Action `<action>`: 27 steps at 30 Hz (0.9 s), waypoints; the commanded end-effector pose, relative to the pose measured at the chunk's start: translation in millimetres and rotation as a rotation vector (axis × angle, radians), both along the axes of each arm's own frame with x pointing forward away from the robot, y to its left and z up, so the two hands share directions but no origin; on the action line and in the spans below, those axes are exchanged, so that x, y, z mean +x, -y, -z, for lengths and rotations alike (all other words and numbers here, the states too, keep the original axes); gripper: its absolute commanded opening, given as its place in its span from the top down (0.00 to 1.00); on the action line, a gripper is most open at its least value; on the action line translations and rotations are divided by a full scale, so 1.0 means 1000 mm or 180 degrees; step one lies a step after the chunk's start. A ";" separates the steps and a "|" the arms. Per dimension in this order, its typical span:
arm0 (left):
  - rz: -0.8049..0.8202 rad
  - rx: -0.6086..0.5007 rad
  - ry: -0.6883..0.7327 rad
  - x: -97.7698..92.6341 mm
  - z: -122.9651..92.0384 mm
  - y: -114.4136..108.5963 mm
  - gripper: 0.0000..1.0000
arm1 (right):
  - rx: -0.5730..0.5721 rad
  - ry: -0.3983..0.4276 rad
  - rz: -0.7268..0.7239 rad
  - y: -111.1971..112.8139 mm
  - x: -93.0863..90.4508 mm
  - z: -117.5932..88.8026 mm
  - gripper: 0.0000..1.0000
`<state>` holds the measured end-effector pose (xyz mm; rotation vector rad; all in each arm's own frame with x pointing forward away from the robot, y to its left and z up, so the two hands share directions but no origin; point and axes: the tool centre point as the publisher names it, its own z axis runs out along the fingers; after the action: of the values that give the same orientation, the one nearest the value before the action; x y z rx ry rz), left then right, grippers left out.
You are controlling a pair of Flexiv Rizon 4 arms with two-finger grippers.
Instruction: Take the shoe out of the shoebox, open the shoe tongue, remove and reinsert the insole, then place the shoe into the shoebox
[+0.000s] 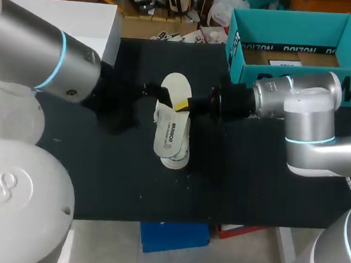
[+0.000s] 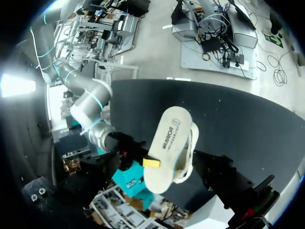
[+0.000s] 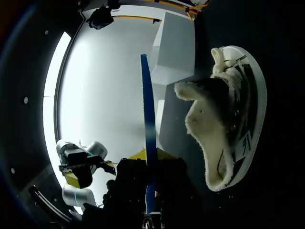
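A white insole (image 1: 169, 137) with print on it hangs over the middle of the black table, above a white fleece-lined shoe (image 1: 177, 160) that stands on its sole. My right gripper (image 1: 182, 104) comes in from the right and is shut on the insole near its far half. In the right wrist view the insole (image 3: 147, 119) shows edge-on between the fingers, with the shoe (image 3: 240, 119) beside them. The left wrist view looks down on the insole (image 2: 169, 140), the shoe (image 2: 189, 155) under it and the right gripper (image 2: 150, 164). My left gripper (image 1: 147, 90) hangs just left of the insole's far end.
The open teal shoebox (image 1: 241, 49) stands at the back right of the table, behind my right arm. A white box (image 1: 81, 16) sits at the back left corner. My left arm's large links cover the table's left side.
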<state>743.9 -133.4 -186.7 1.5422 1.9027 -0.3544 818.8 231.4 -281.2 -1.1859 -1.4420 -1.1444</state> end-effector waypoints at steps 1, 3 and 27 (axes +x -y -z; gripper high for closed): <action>-0.0311 0.1541 -0.0322 0.014 0.001 0.018 0.00 | -0.0005 0.0001 0.0009 -0.001 0.000 0.000 1.00; -0.0228 0.1520 -0.0326 0.017 -0.001 0.019 0.00 | -0.0005 0.0001 0.0009 -0.001 0.000 0.000 1.00; 0.0446 0.1742 -0.0167 0.025 0.015 0.032 0.00 | -0.0005 0.0001 0.0009 -0.001 0.000 0.000 1.00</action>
<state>759.4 -160.3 -197.5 2.0297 2.0227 0.0628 818.7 231.4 -281.2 -1.1859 -1.4421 -1.1447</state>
